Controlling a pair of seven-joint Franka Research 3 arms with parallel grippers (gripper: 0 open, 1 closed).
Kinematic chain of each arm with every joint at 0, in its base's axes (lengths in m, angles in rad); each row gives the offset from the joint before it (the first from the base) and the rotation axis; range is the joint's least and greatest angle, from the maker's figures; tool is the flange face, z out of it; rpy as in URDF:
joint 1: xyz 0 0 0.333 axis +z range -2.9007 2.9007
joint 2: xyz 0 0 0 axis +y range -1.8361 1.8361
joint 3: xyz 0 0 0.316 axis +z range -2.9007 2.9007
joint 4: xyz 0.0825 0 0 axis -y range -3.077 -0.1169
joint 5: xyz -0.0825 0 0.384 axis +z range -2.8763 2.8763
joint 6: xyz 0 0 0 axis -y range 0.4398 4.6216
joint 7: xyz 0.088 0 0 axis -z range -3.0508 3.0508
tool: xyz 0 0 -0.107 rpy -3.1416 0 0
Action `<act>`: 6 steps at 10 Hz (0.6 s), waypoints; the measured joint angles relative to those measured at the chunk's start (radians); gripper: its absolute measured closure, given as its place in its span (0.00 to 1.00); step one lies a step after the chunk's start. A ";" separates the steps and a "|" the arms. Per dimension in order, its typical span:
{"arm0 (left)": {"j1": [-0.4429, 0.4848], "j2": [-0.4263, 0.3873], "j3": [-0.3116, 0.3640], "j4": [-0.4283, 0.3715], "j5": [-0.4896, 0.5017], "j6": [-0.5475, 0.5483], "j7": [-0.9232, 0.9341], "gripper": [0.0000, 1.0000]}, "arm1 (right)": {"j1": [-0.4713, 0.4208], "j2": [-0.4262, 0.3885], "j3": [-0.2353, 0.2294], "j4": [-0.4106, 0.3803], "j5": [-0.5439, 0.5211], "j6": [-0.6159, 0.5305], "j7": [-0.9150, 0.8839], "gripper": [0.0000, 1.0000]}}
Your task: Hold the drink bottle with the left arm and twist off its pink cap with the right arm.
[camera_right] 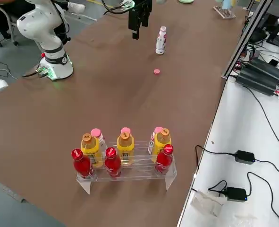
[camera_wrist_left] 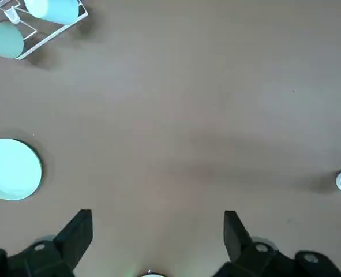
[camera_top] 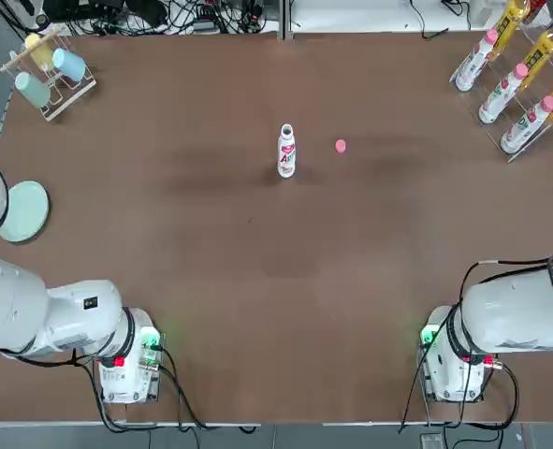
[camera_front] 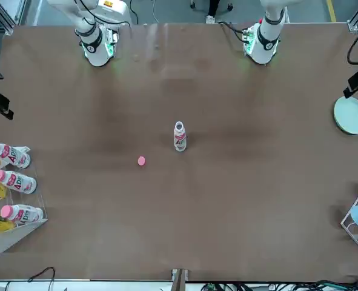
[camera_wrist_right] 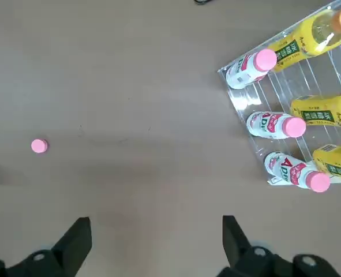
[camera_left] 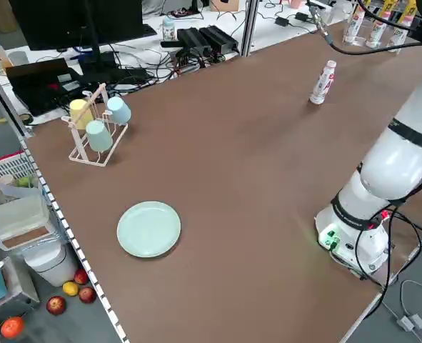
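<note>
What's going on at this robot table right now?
Nobody is handling anything. The drink bottle stands upright and uncapped mid-table, its pink cap lying beside it, apart. The left gripper is open and empty over the table's left side; the right gripper, also open and empty, is over the right.

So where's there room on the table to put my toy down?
There's a big bare patch between the little white bottle and the robot's side of the table. There's another between that bottle and the cup rack. It's crowded in the clear rack, full of bottles. The pink cap lies near the white bottle.
</note>
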 joint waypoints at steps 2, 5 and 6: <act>-0.001 0.011 -0.001 0.000 0.000 0.025 0.000 0.00 | 0.000 0.000 0.000 0.000 0.000 0.000 0.000 0.00; -0.005 0.018 -0.006 0.000 0.000 0.027 -0.001 0.00 | 0.000 0.000 0.000 0.000 0.000 -0.002 0.000 0.00; -0.005 0.018 -0.006 0.000 0.003 0.028 -0.001 0.00 | 0.000 0.000 -0.001 0.000 0.000 -0.003 0.000 0.00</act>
